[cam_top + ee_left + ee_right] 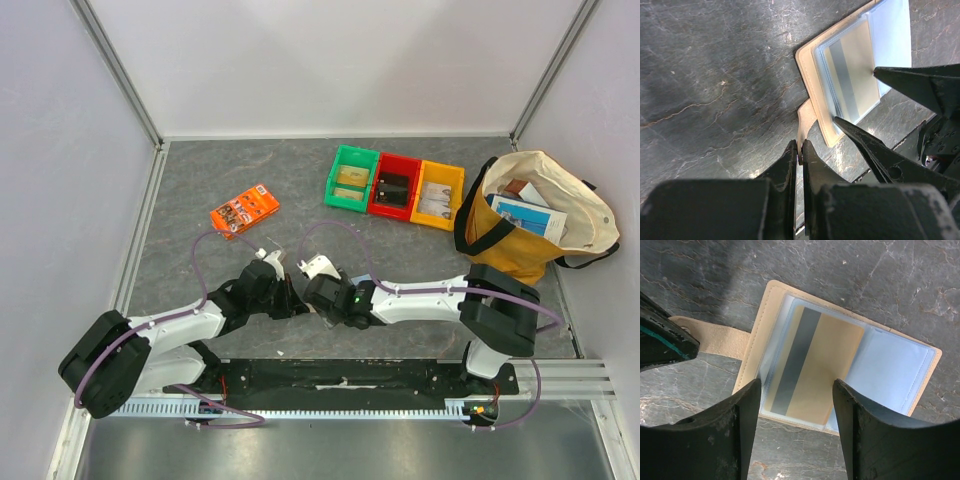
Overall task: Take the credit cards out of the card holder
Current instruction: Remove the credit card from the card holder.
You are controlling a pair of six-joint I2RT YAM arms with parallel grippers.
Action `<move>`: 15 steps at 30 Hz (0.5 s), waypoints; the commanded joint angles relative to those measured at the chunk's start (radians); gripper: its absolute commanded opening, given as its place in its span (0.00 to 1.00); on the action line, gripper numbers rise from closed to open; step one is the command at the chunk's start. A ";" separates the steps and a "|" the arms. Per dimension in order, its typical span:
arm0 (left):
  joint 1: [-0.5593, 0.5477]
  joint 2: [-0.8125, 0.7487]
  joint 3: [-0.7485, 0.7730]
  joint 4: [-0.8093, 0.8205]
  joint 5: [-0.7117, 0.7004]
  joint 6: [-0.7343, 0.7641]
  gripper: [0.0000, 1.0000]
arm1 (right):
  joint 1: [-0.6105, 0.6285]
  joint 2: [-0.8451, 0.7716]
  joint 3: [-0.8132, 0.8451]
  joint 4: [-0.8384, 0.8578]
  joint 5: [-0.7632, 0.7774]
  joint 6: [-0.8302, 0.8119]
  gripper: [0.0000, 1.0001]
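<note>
Left fingers [785,172] pinch card holder [756,335] tab [715,338]. Right fingers [742,422] wide, straddling 1 credit card [815,365]; its long axis points straight out between them. Right arm nearer.

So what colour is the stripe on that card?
Grey stripe, tan card; best seen from the right wrist.

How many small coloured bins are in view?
3, in a row at the far side: green bin on the left, red bin in the middle, yellow bin beside the bag. None looks hidden.
</note>
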 commanded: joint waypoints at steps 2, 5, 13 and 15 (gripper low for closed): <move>-0.004 -0.017 -0.009 0.028 -0.004 -0.022 0.02 | 0.003 0.017 0.017 0.008 0.042 -0.006 0.62; -0.004 -0.019 -0.012 0.028 -0.005 -0.022 0.02 | 0.003 0.005 0.015 -0.009 0.068 -0.003 0.59; -0.005 -0.026 -0.013 0.021 -0.007 -0.021 0.02 | -0.004 -0.094 0.030 -0.058 0.090 -0.010 0.55; -0.005 -0.025 -0.013 0.019 -0.005 -0.018 0.02 | -0.015 -0.117 0.033 -0.070 0.091 -0.016 0.55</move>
